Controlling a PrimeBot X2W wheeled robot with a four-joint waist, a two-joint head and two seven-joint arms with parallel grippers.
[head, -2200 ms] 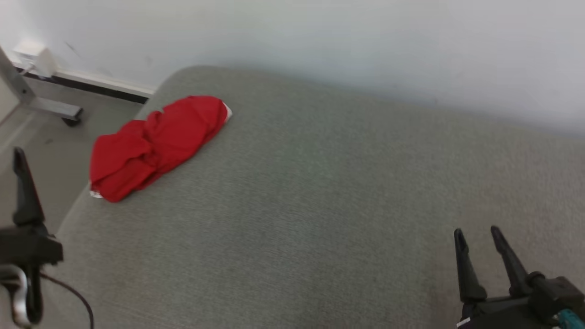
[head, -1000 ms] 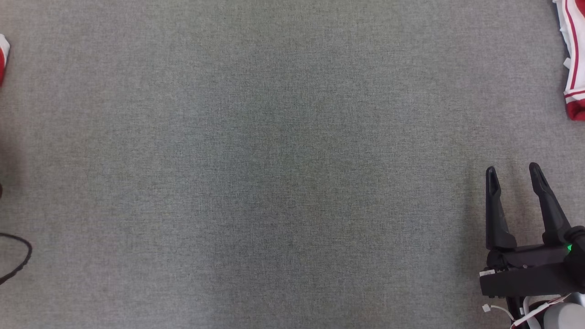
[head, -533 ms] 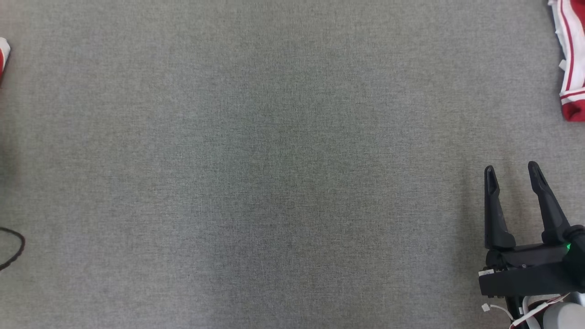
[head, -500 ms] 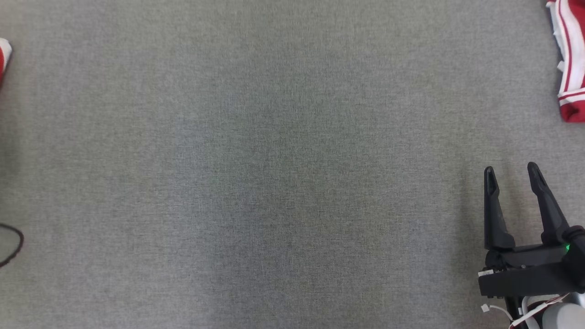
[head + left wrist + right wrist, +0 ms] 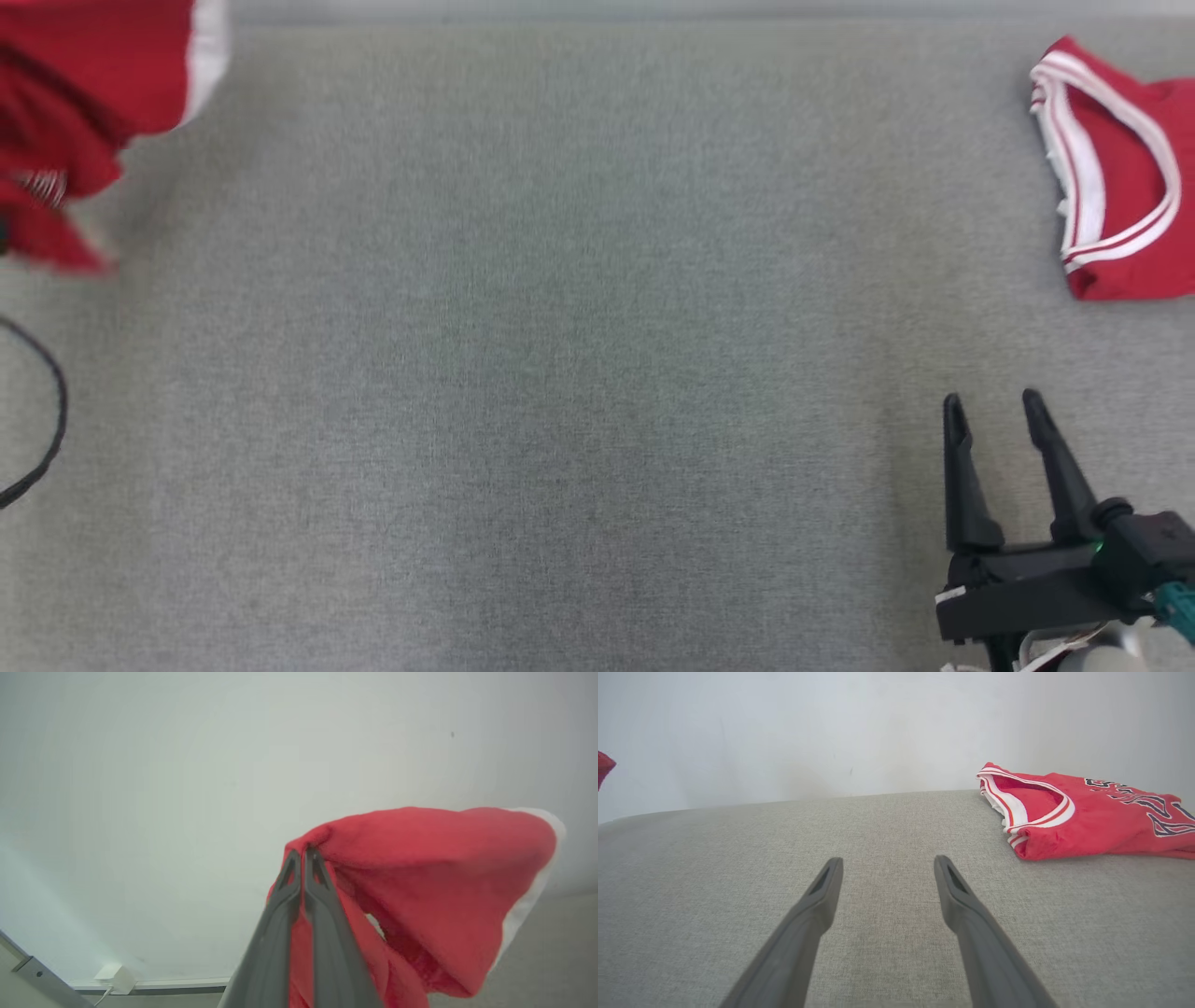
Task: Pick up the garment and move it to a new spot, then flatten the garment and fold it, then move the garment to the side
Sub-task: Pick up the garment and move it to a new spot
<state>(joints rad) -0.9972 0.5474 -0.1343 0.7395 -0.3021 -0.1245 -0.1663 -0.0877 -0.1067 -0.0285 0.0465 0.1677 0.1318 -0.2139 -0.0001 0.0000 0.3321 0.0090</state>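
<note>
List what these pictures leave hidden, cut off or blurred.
Crumpled red cloth garment: head view, blurred, cut by the left edge; left wrist view, lower part behind the left gripper.
Folded red jersey with white trim: lettering cut by right wrist view's right edge.

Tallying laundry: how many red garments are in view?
2. One garment hangs from the shut left tool, upper left in the head view; a jersey lies at its right edge. Others may be hidden.
</note>
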